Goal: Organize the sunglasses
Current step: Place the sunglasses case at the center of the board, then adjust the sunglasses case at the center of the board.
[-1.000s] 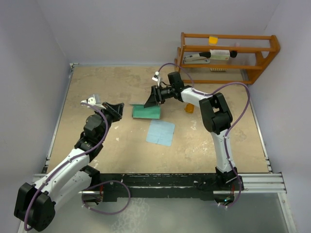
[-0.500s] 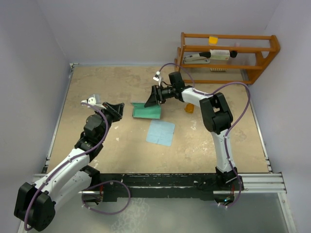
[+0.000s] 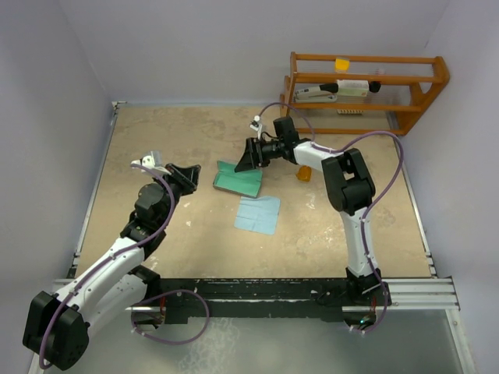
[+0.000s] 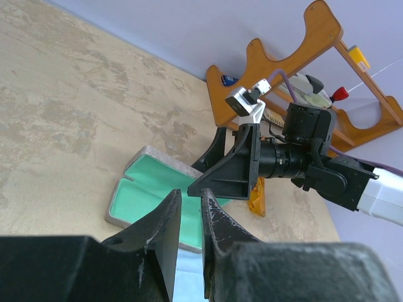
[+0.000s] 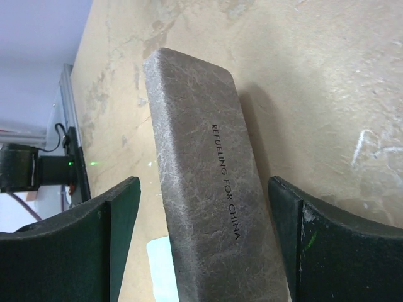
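Grey outside and green within, the brick-shaped case (image 3: 238, 181) lies open on the mottled sand-coloured tabletop (image 3: 156, 132). By my reading you are at the step of readying the case, with the glasses not yet in it. Your right claw (image 3: 245, 160) stands at the case's far edge, jaws spread wide either side of the grey lid. The wrist view shows a gap on both sides, so it grips nothing. Your left claw (image 4: 190, 201) hovers off the case's left end, all but closed, with only a slit between its fingers and nothing in it. The small orange thin-framed sunglasses (image 3: 303, 173) lie on the table just beside the right forearm, apart from the case. Next, I judge, you need to bring the right claw over to them, take the thin frame gently and lay them in the green lining. A light blue square cloth (image 3: 258, 213) lies just in front of the case. Pale lilac walls close the table in, and an orange-brown wooden rack (image 3: 366, 86) stands at the far right corner
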Controlling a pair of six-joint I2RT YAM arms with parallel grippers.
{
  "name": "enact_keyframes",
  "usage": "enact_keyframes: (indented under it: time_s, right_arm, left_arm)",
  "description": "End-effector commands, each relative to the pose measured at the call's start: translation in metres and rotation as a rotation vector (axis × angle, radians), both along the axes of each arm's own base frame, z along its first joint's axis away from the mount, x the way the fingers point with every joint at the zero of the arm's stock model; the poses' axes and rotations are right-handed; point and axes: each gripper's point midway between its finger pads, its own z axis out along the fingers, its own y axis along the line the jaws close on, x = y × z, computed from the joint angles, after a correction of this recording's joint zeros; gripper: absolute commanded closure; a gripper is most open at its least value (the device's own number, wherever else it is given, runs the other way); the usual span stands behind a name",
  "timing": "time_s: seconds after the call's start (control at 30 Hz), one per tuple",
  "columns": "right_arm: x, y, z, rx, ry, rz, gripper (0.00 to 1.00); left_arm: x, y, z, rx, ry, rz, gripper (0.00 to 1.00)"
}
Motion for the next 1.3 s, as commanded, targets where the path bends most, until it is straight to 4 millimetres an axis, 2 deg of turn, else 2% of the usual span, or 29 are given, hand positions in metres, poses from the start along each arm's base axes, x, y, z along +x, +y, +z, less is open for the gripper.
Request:
enact_keyframes:
  time_s: [0.0, 0.17, 0.43, 0.57, 0.67, 0.73, 0.83, 0.9, 0.97, 1.1, 1.27]
  right_arm:
    - [0.012, -0.012, 0.024, -0.04, -0.099, -0.062, 0.16]
    - [0.019, -0.023, 0.022, -0.076, -0.114, -0.121, 0.16]
    - [0.024, -0.048, 0.051, -0.153, -0.221, -0.267, 0.16]
    - [0.014, -0.064, 0.066, -0.185, -0.255, -0.331, 0.17]
    - [0.006, -0.079, 0.069, -0.217, -0.254, -0.42, 0.21]
    - [-0.001, -0.088, 0.069, -0.233, -0.236, -0.469, 0.31]
    - [-0.017, -0.095, 0.056, -0.278, -0.177, -0.49, 0.54]
    - [-0.027, -0.096, 0.045, -0.325, -0.14, -0.493, 0.62]
    - [-0.035, -0.095, 0.037, -0.374, -0.118, -0.498, 0.74]
    - [-0.045, -0.084, 0.028, -0.424, -0.113, -0.49, 0.77]
    - [-0.053, -0.074, 0.012, -0.453, -0.056, -0.477, 0.73]
  left_arm:
    - [0.0, -0.002, 0.01, -0.029, -0.044, -0.014, 0.84]
    - [0.001, -0.005, 0.01, -0.035, -0.044, -0.024, 0.84]
    - [0.0, -0.003, 0.011, -0.029, -0.048, -0.017, 0.84]
    - [0.001, -0.001, 0.012, -0.025, -0.05, -0.004, 0.84]
    - [0.001, 0.0, 0.014, -0.027, -0.054, -0.001, 0.84]
    - [0.001, 0.0, 0.015, -0.026, -0.053, 0.001, 0.84]
    - [0.001, 0.001, 0.014, -0.024, -0.047, 0.006, 0.84]
    - [0.001, 0.002, 0.012, -0.021, -0.041, 0.009, 0.84]
    - [0.001, 0.002, 0.012, -0.025, -0.041, 0.01, 0.84]
    - [0.001, 0.001, 0.013, -0.036, -0.041, 0.008, 0.84]
    - [-0.001, 0.0, 0.011, -0.042, -0.036, -0.001, 0.83]
